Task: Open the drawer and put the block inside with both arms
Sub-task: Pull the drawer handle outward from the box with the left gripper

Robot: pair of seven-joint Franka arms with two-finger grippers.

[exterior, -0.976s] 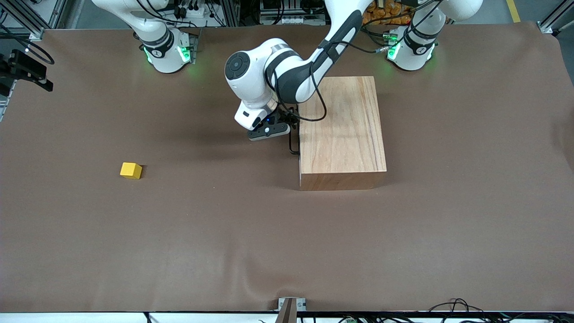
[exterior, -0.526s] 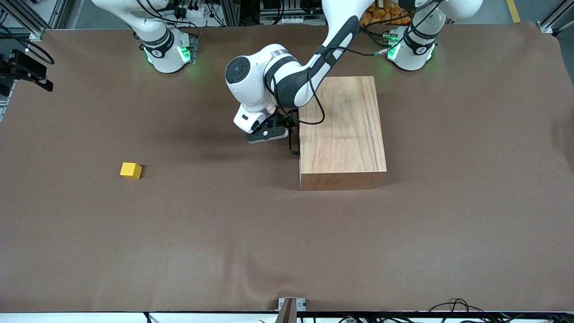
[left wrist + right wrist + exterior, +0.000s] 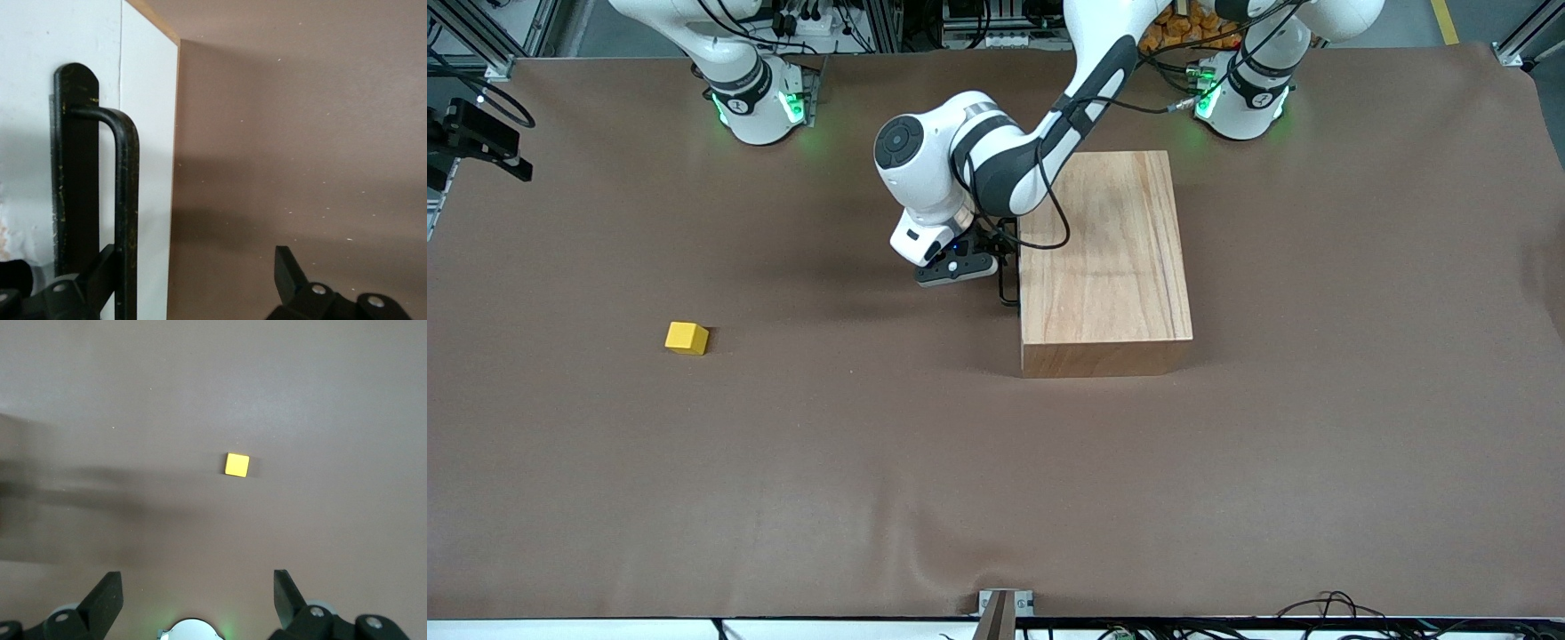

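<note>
The wooden box (image 3: 1107, 249) stands mid-table with the drawer shut; its white front (image 3: 150, 133) faces the right arm's end. The black wire handle (image 3: 1007, 284) (image 3: 127, 200) runs along that front. My left gripper (image 3: 996, 260) (image 3: 193, 267) is open at the handle, and the bar lies just inside one finger (image 3: 100, 277); the other finger (image 3: 288, 270) stands well clear. The yellow block (image 3: 687, 338) (image 3: 237, 465) lies on the mat toward the right arm's end. My right gripper (image 3: 193, 587) hangs open high over the mat near its base, at the left edge of the front view.
A brown mat (image 3: 996, 480) covers the whole table. The right arm's green-lit base (image 3: 756, 102) and the left arm's base (image 3: 1240, 102) stand along the edge farthest from the front camera. My black right gripper (image 3: 476, 138) sits at the right arm's end.
The left arm's wrist has shifted slightly along the drawer front, bringing its gripper closer onto the handle. Box, drawer and block have not moved.
</note>
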